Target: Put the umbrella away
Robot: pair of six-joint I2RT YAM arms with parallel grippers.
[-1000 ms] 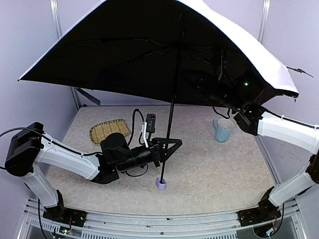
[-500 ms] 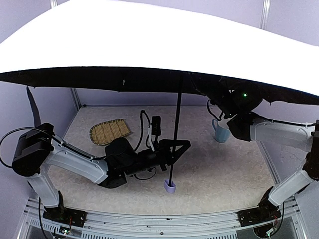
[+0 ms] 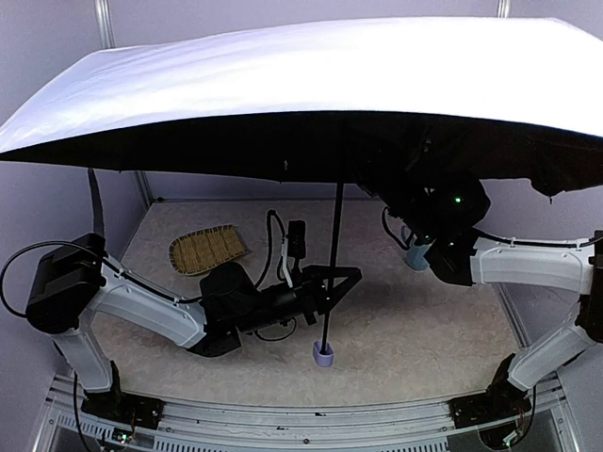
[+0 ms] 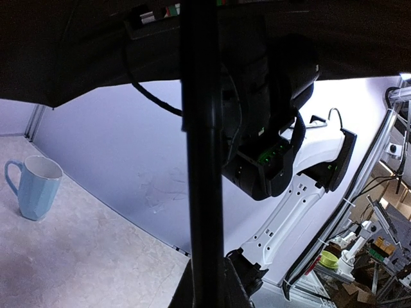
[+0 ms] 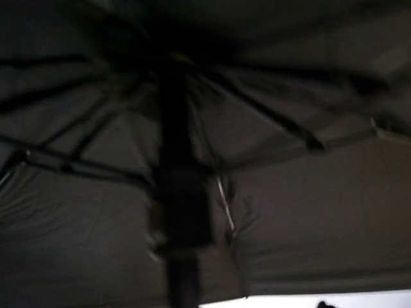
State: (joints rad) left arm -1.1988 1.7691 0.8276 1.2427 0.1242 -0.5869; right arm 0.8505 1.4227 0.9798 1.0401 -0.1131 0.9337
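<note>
left gripper (image 3: 332, 280) was pressed together on the shaft (image 3: 335, 226), to hold the umbrella (image 3: 283, 85) upright | umbrella was open; canopy above both grippers, handle knob (image 3: 325, 354) below the left one, in the air above the table (image 3: 424, 320) | right gripper (image 3: 407, 188) was under the canopy by the runner (image 5: 183, 218), likely to collapse it; spread or closed, cannot tell | writing: none readable

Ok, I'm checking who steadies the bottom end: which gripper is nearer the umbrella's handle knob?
Left. The left gripper clamps the shaft just above the handle knob; the right gripper is up under the canopy, well away.
</note>
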